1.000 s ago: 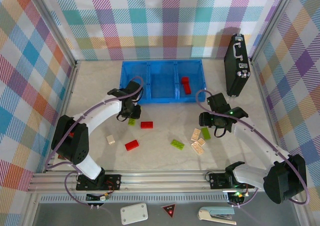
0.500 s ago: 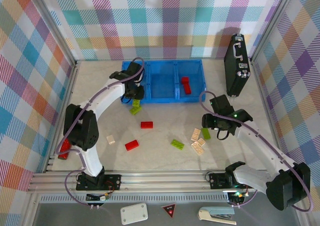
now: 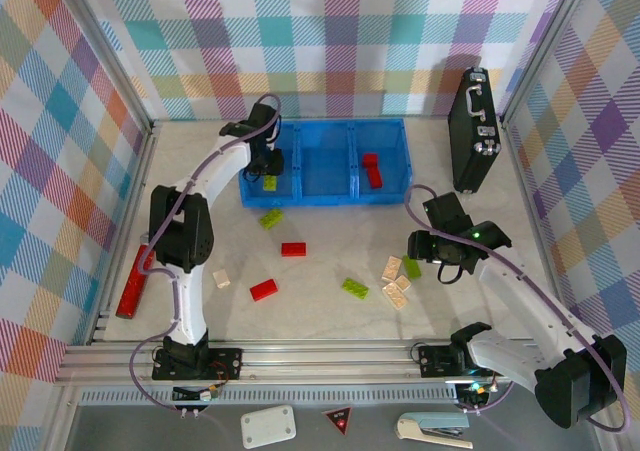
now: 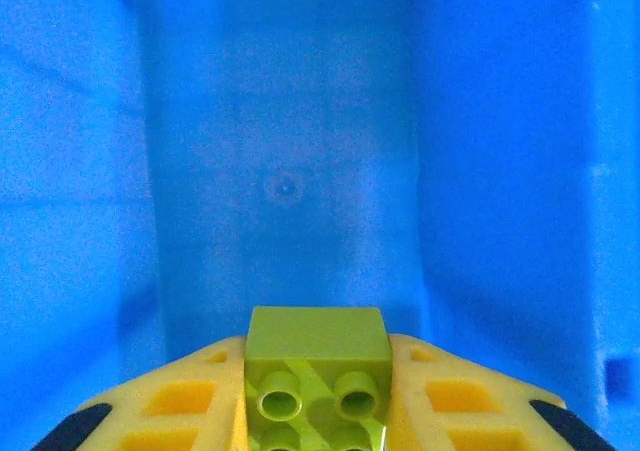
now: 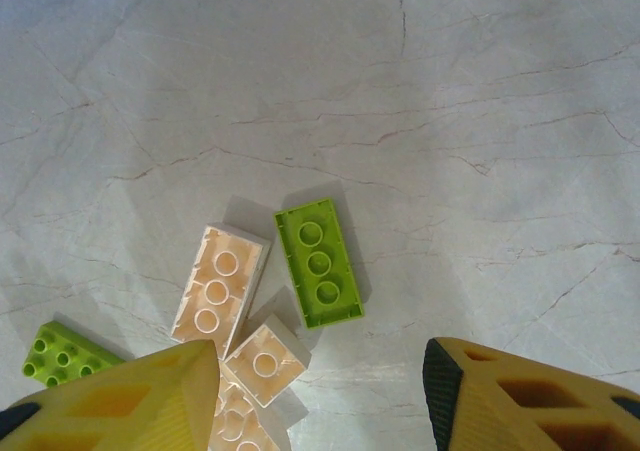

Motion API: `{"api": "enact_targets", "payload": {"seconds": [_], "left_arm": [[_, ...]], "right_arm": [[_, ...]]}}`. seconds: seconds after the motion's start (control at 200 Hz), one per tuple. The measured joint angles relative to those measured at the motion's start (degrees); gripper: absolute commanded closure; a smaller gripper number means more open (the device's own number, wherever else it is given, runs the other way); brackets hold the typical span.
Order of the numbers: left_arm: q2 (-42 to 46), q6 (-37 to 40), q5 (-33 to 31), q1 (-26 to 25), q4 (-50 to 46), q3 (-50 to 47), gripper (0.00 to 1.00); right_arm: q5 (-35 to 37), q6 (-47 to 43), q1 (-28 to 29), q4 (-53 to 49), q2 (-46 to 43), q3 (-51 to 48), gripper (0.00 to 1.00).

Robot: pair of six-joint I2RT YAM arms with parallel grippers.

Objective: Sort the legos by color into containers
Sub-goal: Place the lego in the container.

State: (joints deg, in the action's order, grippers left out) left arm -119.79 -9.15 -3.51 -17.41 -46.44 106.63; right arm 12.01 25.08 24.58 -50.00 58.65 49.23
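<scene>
Lime lego (image 4: 318,343) in left gripper (image 4: 318,386)

Plaid cloth walls (image 3: 330,41); marble-look tabletop (image 3: 330,246).

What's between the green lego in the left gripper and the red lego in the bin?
The top view shows just the bare middle compartment, with the green lego in the left gripper on one side and the red lego on the other.

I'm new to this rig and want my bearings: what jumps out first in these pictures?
The left gripper holds a lime green brick over the left compartment of the bright-blue bin. The right gripper hangs open above a cluster of beige and green bricks on the table.
</scene>
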Motion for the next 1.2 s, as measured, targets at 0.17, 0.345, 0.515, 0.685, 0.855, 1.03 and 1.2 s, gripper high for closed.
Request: {"api": "enact_targets", "payload": {"seconds": [0.17, 0.345, 0.515, 0.685, 0.855, 1.03, 1.2], "left_arm": [[-2.54, -0.09, 1.07, 0.7, -0.17, 3.56, 0.7], [-2.75, -0.85, 3.08, 0.7, -0.98, 7.78, 0.7], [-2.75, -2.14, 6.08, 0.66, -1.57, 12.35, 0.71], [-2.75, -3.74, 11.47, 0.52, -1.62, 13.97, 0.71], [-2.75, -5.68, 14.67, -0.83, -1.57, 14.08, 0.71], [-2.75, -7.8, 12.61, -4.96, -1.05, 14.05, 0.71], [-2.73, -10.29, 6.45, -9.7, 3.61, 11.63, 0.71]], "right_arm": [[0.31, 0.02, 0.0, -0.31, 0.0, 0.0, 0.42], [0.61, 0.04, 0.0, -0.57, 0.0, 0.0, 0.42], [0.61, 0.17, 0.0, -0.7, 0.0, 0.0, 0.42], [0.61, 0.24, 0.0, -0.68, -0.11, 0.0, 0.42], [0.61, 0.24, 0.0, -0.68, -0.48, 0.0, 0.42], [0.59, 0.22, 0.0, -0.68, -0.48, 0.0, 0.42], [0.57, 0.22, -0.02, -0.68, -0.55, 0.0, 0.42]]}}
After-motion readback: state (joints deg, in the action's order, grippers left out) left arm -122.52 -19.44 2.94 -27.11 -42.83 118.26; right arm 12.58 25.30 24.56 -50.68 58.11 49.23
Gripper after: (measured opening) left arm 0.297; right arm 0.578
